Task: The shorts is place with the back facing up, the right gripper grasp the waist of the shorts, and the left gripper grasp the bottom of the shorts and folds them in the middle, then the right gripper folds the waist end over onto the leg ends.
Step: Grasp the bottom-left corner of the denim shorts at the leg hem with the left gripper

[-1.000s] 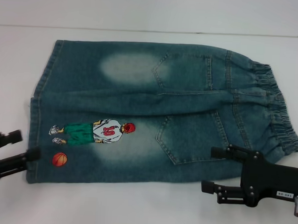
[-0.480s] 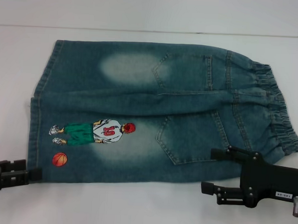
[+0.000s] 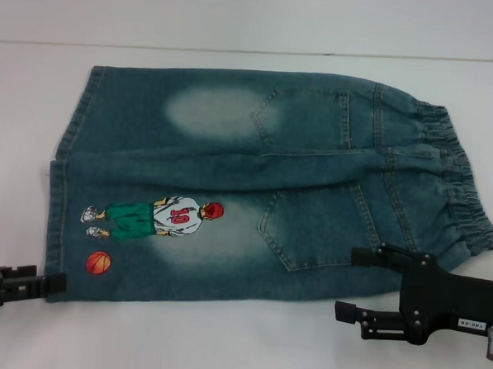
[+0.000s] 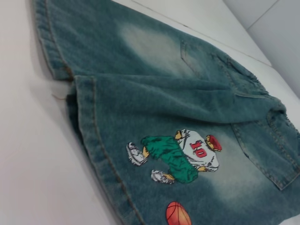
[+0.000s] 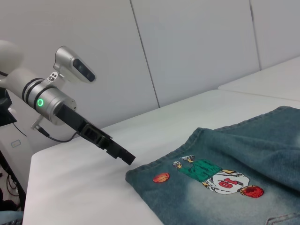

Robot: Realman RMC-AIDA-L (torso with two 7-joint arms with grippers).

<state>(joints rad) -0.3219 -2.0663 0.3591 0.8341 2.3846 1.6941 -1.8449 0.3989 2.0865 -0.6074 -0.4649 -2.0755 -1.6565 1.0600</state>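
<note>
Head view — left hand (image 3: 55,284) just above shorts (image 3: 255,185) hem.

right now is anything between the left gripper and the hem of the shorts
Nothing visible. The left gripper sits low over the table, its tip right at the near corner of the hem of the shorts. Only bare table lies around it. The right gripper is by the waist.

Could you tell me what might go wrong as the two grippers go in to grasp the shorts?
The left gripper sits at the very corner of the bottom hem, so it may pinch only the edge and slip off. The right gripper is open over the lower back pocket, short of the gathered waist; closing there would likely grab mid-fabric and skew the fold.
</note>
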